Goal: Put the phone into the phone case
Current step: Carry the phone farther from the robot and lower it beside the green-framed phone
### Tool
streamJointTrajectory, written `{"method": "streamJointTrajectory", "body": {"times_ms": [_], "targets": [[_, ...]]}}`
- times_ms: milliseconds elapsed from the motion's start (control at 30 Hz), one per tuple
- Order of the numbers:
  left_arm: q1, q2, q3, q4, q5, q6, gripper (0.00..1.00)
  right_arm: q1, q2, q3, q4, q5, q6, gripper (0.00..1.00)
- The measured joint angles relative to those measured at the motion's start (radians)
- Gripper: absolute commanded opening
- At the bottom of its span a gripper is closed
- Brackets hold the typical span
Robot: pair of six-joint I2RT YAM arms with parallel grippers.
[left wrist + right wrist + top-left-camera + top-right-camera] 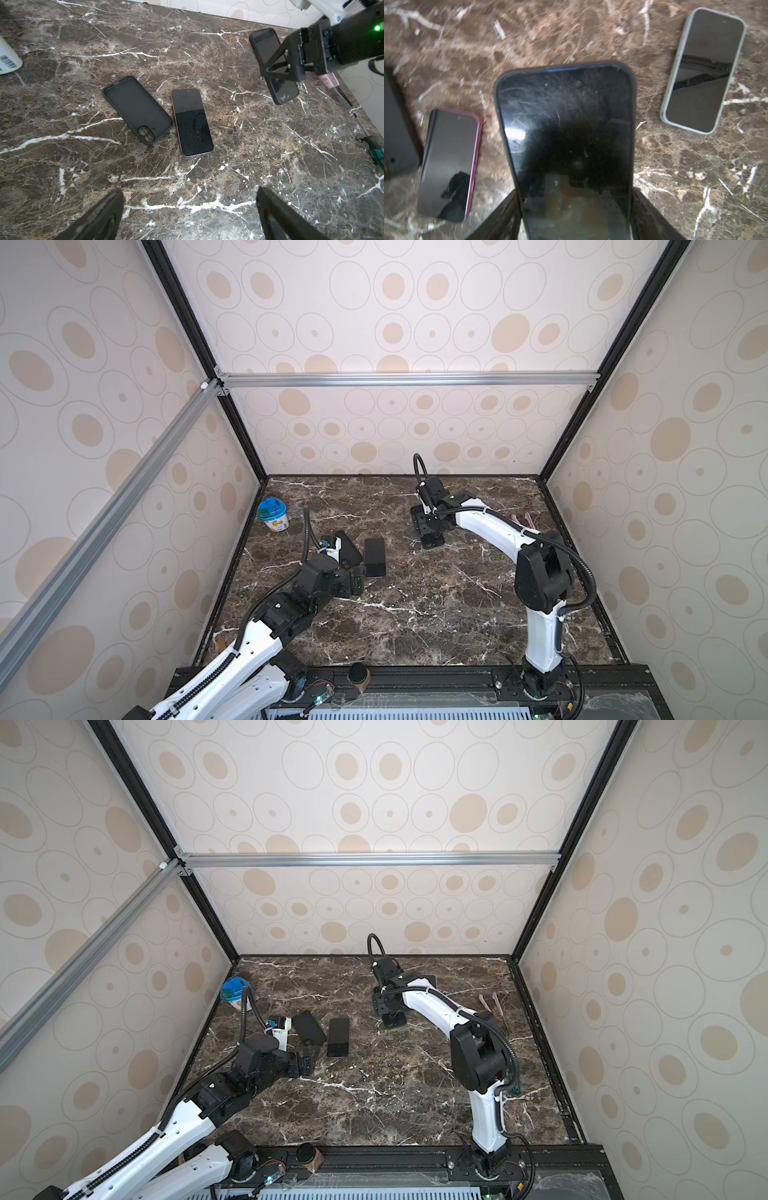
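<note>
**Risk check: phone and case both flat, neither gripped**

The table (415, 614) carries the phone (192, 122), pink-edged and screen up. It lies just beside the empty phone case (138, 110), which is open side up.

Biggest risk, my judgement: the phone's front-camera end seems to point away from the case's lens cutout. Seated as it lies, it would go in reversed.

Next: the phone offers little edge on hard marble, so closing fingers may skid it into the case.

Smaller: a dark cased phone (564, 135) and a grey-cased phone (702, 70) could be mistaken for it.

The left pincer (190, 193) is spread wide and empty, hovering short of the pair and touching nothing. The right pincer (428, 529) is clamped across the dark cased phone, well apart from them.
</note>
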Motion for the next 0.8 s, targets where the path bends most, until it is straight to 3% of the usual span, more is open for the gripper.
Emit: {"method": "streamJointTrajectory", "body": {"times_ms": [267, 800], "targets": [[0.000, 0.015, 0.000, 0.017, 0.002, -0.010, 1.00, -0.070, 0.138, 0.144, -0.021, 0.037, 0.076, 0.17], [0.000, 0.022, -0.005, 0.036, 0.005, -0.040, 1.00, -0.120, 0.368, 0.377, 0.018, 0.053, 0.088, 0.19]]}}
